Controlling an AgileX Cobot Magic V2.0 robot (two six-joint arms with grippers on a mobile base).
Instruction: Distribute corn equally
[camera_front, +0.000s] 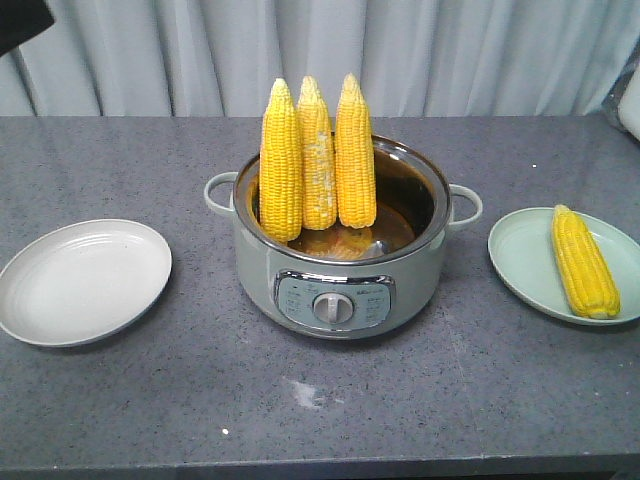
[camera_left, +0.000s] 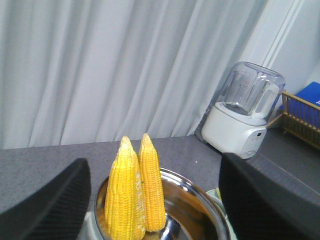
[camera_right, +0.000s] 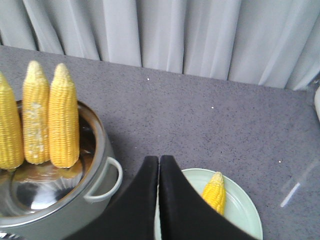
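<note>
The right claw (camera_right: 159, 161) hung pinched fully closed with nothing in it. The tip of a lone cob (camera_right: 215, 192) lay just beside it at 4 o'clock, on a pale green plate (camera_right: 247, 217). The left claw (camera_left: 154, 162) gaped wide and gripped nothing. The potted corn (camera_left: 127, 200) rose in the gap between its dark fingers (camera_left: 47, 202), low toward 7 o'clock and touching neither. On the grey counter (camera_front: 300, 410), a steel-lined cooker pot (camera_front: 330, 295) sat at centre. The green plate and its cob were at the pot's 3 o'clock and a white plate (camera_front: 85, 282) at its 9 o'clock. The potted corn, three cobs, stood upright side by side, tips up, toward the pot's 9 o'clock wall. The middle cob (camera_front: 318, 165) bore whitish patches. Beyond hung a pale curtain (camera_front: 430, 50), with a white blender (camera_left: 245, 120) at the counter's far edge.
</note>
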